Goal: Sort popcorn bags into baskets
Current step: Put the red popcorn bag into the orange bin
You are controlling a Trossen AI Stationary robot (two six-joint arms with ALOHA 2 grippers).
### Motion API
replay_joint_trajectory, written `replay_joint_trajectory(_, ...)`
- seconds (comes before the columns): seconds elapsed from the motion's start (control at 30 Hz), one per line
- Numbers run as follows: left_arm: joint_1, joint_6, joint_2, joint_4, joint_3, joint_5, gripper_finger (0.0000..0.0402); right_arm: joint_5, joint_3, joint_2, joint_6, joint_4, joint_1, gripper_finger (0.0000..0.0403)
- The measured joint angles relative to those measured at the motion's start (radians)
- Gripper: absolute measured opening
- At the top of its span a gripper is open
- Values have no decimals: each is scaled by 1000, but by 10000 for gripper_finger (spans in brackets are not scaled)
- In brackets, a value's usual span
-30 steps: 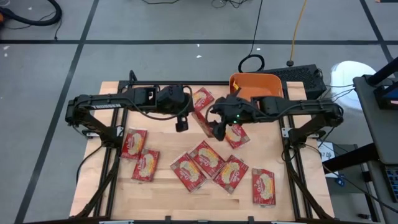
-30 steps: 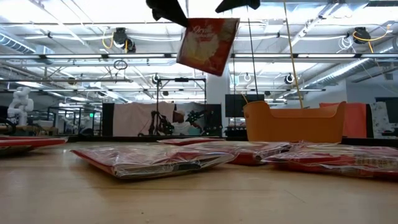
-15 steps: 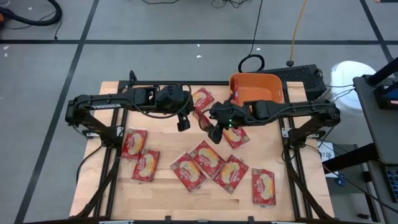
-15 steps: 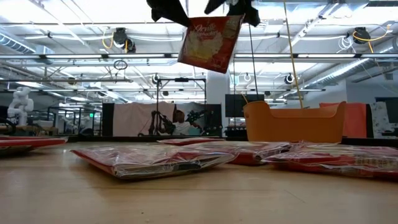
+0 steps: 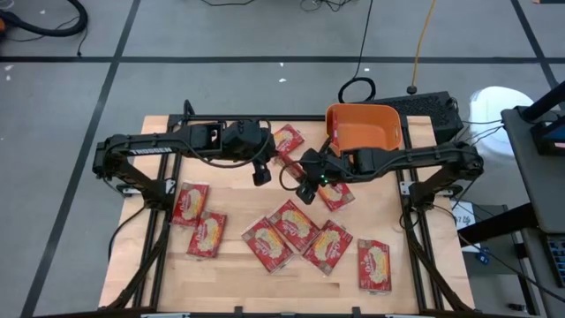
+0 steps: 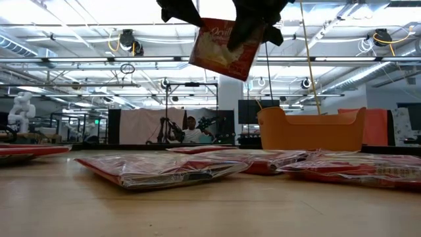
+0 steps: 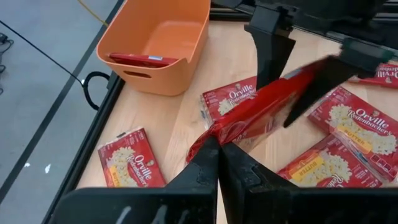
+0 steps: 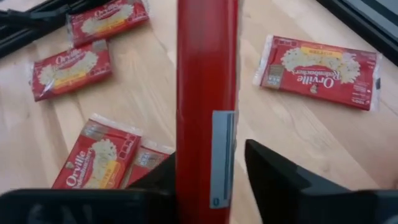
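A tub (image 5: 364,128) sits at the desk's (image 5: 238,274) far right corner, one packet (image 7: 137,60) inside; loose packets (image 5: 296,234) spread across the desk's near half.

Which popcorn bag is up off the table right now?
The popcorn bag hanging in mid-air over the table's middle, pinched at one corner by the left gripper, with the right gripper at its other end. The others lie flat.

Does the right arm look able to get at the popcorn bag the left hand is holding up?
Likely yes: the popcorn bag hangs above the table in the left hand, and the right hand's open fingers straddle it, nothing between.
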Motion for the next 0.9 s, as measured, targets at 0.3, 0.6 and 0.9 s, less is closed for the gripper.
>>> replay_joint_trajectory(0.3, 3, -28, 0, -1, 0, 0, 13, -1, -1, -4, 1, 11, -5, 39)
replay_joint_trajectory(0.6, 17, -187, -1, 1, 0, 9, 120, -32, -1, -4, 5, 12, -39, 38)
replay_joint_trajectory(0.9, 94, -259, -26, -6, 10, 31, 243, -125, -2, -45, 62, -29, -83, 42)
